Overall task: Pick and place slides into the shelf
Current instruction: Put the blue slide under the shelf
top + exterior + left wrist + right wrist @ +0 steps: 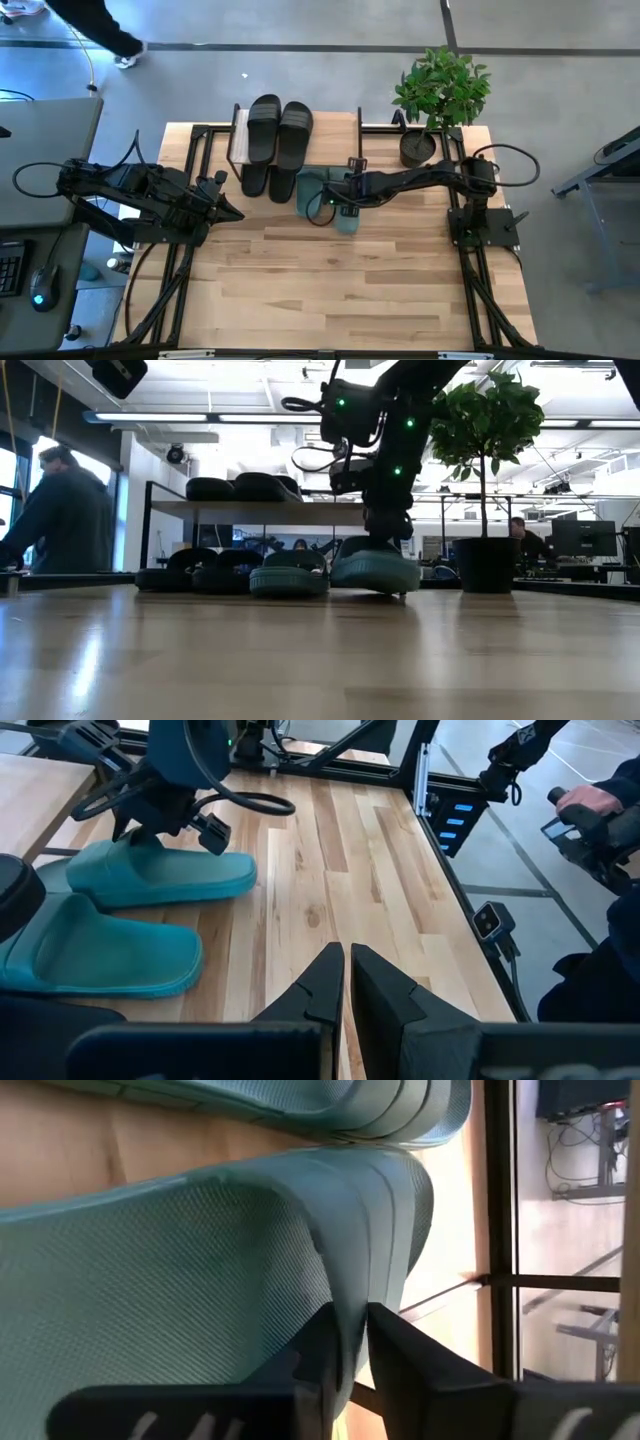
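Two green slides lie side by side on the table in front of the shelf. My right gripper is down on the one nearer the table's right edge, opening around its strap. The other green slide rests sole-down beside it. Two black slides sit on the shelf's plank top. Two more black slides stand on the table beneath it. My left gripper hangs shut and empty above the table's left side. My right gripper has the edge of the green slide's strap between its two fingers. One finger sits on the strap's textured inner side, the other on its ribbed outer side. The fingers slant down from the table's right. The slide's sole is tilted slightly off the table.
A potted plant stands at the far right corner beside the shelf. Black frame rails run along both table sides. Bare wood spreads over the near half. A person stands beyond the table's left.
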You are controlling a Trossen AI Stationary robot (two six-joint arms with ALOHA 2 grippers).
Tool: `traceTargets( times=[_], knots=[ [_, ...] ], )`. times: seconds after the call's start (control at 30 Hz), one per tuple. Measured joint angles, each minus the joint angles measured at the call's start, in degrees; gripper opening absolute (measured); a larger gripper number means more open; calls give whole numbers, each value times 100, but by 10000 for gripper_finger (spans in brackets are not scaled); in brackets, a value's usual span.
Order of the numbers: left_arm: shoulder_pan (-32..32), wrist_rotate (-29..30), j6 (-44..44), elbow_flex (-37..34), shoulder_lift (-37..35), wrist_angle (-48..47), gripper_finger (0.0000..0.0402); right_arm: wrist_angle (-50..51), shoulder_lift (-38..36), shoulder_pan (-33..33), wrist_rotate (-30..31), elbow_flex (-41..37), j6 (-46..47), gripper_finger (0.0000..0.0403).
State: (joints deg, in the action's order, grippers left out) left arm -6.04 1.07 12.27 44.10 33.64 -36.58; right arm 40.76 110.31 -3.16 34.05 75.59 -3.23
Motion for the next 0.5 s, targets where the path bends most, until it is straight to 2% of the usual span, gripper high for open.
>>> traceTargets(
  times=[0.5],
  knots=[
    [-1, -1, 0, 0, 1, -1, 12, -68, 6, 137, 181, -2, 134, 138]
  ],
)
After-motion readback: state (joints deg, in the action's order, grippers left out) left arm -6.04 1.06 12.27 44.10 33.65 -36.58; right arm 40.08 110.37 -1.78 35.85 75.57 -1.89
